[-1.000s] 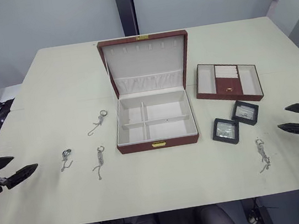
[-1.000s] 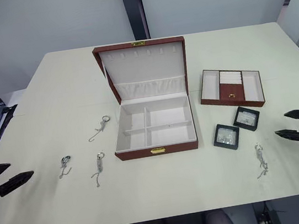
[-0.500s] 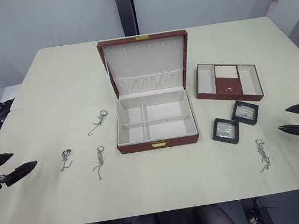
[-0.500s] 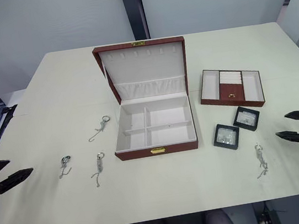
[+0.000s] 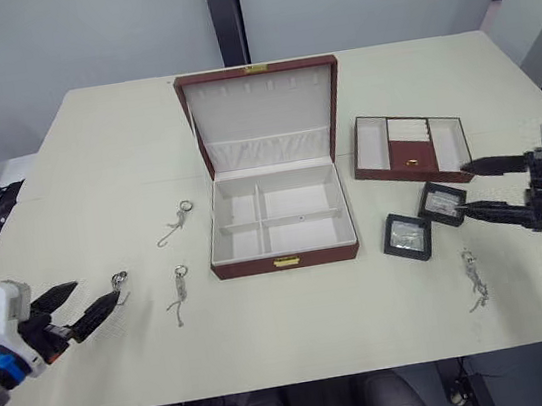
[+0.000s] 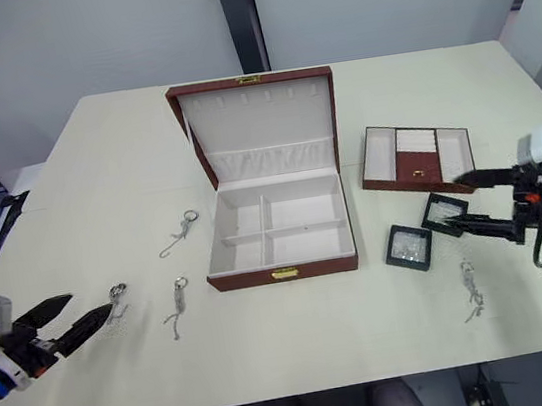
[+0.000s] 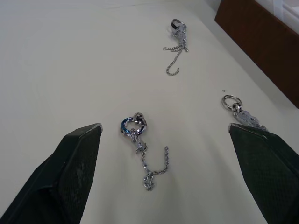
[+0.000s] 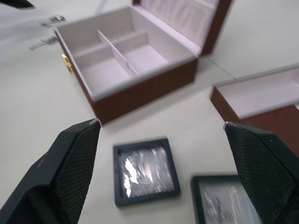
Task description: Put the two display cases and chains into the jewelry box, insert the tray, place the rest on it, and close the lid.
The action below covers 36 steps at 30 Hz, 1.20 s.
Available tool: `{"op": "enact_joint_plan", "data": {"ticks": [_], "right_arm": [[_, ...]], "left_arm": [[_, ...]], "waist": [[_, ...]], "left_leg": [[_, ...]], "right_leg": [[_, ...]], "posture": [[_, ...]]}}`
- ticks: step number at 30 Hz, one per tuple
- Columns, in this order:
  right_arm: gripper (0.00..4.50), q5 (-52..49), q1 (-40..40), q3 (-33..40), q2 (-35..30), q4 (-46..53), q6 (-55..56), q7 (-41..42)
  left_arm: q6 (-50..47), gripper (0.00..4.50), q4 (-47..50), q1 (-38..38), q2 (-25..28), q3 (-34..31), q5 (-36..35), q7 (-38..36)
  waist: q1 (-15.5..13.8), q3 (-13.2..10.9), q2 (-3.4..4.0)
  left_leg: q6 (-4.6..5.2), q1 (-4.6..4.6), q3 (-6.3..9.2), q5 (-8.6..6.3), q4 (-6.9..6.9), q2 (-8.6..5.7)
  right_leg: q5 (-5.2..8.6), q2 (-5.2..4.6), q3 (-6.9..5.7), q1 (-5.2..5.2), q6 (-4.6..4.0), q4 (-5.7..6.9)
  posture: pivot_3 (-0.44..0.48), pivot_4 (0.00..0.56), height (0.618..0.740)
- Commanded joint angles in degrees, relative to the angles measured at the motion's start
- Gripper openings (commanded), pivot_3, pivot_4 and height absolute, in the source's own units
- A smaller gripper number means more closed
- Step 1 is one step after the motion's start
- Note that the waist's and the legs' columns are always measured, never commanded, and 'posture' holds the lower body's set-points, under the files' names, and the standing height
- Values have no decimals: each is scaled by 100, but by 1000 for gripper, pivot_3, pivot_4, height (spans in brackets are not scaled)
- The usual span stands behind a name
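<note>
The jewelry box is seen open at the centre of the surface, its four compartments empty, with the tray just beside it at three o'clock. Two display cases lie at four o'clock from the box, one chain beyond them at five o'clock, and three chains at eight to nine o'clock. The left gripper is held with fingers spread wide, touching nothing, just beside the outermost chain. The right gripper is likewise spread and empty, near the farther case.

Nothing is judged stowed yet. A thin chain could be pinched only partly and left trailing, or slip free in transit. A flat case could be pushed across the surface instead of gripped if the fingers land on its rim.
</note>
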<state>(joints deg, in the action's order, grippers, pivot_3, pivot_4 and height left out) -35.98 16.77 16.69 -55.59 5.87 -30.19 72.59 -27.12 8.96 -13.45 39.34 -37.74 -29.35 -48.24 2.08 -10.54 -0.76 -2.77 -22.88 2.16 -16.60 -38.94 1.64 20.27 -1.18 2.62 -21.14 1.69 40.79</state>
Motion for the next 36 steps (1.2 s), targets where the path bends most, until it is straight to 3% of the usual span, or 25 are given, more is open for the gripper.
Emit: {"op": "enact_joint_plan", "data": {"ticks": [1, 13, 20, 36], "right_arm": [[4480, -431, 255, -133, 173, 748, -292, -233], [4480, -354, 1022, -1100, 757, 1288, -348, -582], [4480, -260, 1068, -1227, 790, 1188, -274, -562], [4480, -321, 982, -1229, 764, 1286, -347, -653]], "left_arm": [[181, 4500, 407, 8, -361, -44, 27, 589], [755, 4500, 232, 278, -1490, 547, 529, 1989], [814, 4500, -82, 493, -1563, 719, 600, 2310], [681, 4500, -449, 373, -1383, 1022, 755, 2251]], "waist": [[-24, 1, -6], [-39, 6, -13], [-39, 7, -17], [-36, 9, -15]], "left_leg": [[0, -2, 3, 0, 0, 1], [0, -2, 7, 0, -2, -1], [0, -2, 7, 0, -2, -2], [0, 1, 5, 0, -1, -2]], "right_leg": [[0, 0, 0, 0, 0, 0], [0, 1, -8, 1, 0, -3], [0, 1, -12, 1, 0, -2], [0, 1, -13, 1, 0, -2]], "posture": [[0, 150, 740], [0, 150, 740], [0, 150, 740], [0, 150, 740]]}}
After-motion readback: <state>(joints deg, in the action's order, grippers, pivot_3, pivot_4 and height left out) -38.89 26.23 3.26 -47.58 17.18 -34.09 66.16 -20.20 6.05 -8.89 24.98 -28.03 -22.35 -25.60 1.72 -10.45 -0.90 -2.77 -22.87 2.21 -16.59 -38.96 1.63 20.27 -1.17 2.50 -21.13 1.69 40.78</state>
